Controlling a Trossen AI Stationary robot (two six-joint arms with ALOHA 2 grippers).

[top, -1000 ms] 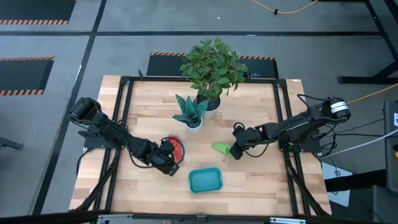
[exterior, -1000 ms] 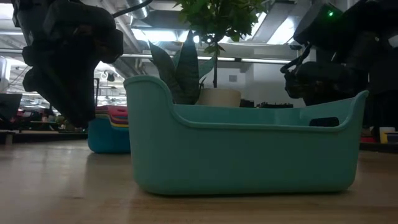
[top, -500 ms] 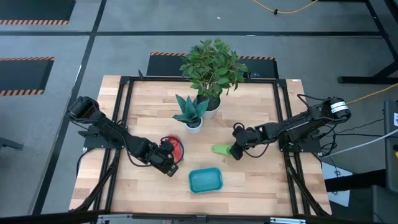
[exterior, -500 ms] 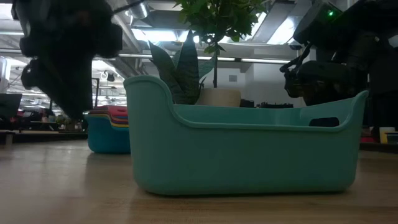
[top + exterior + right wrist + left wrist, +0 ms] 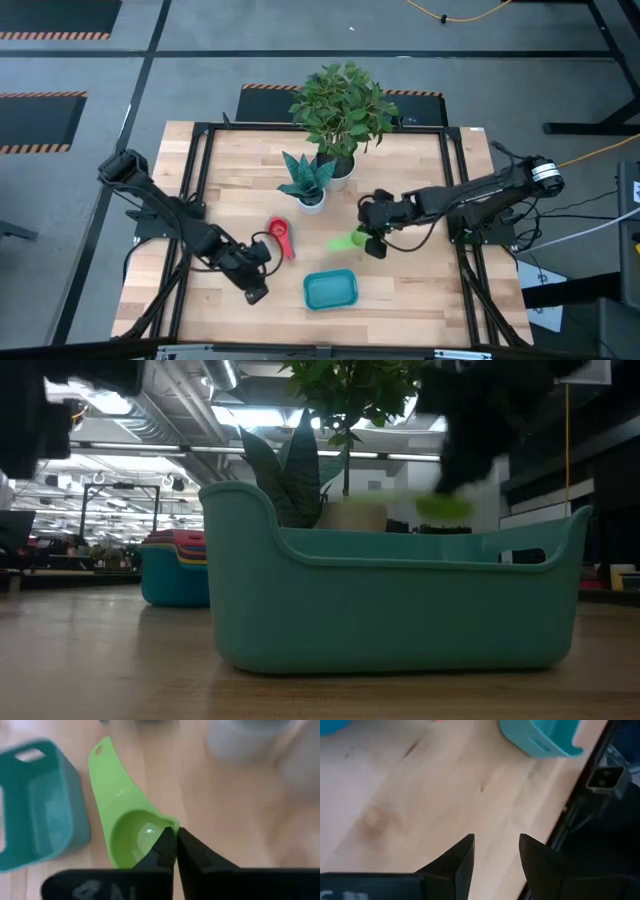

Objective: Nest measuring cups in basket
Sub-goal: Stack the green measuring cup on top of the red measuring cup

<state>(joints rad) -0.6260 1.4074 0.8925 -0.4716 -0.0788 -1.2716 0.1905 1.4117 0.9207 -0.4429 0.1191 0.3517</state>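
Both arms have shifted since a second ago: the left arm has drawn back from the stack of nested plastic measuring cups, red one uppermost [image 5: 281,238], and its left gripper [image 5: 252,291] now sits nearer the table's front edge, well to the left of the basket, fingers apart with nothing between them; the left wrist view shows only bare wood between the two dark fingers. Over the same interval the right gripper [image 5: 368,242] has closed on the rim of the small light-green plastic measuring cup with the flat tapered handle [image 5: 347,241] and has carried it up off the wooden table [image 5: 420,290], toward the plants; in the low view the cup appears as a green blur above the basket's back wall. Judgement: the green cup is picked but not yet placed; a short carry toward the front of the table would bring it over the basket. Containers, largest first. White plant pots [image 5: 338,172] hold the leafy plant and the spiky one; neither is part of the task. Shallow teal rectangular plastic basket with rounded corners [image 5: 330,290] lies near the front edge and looks empty from above. Stacked cups stand on the table left of the basket, apart from it, so nesting is done outside the basket so far.
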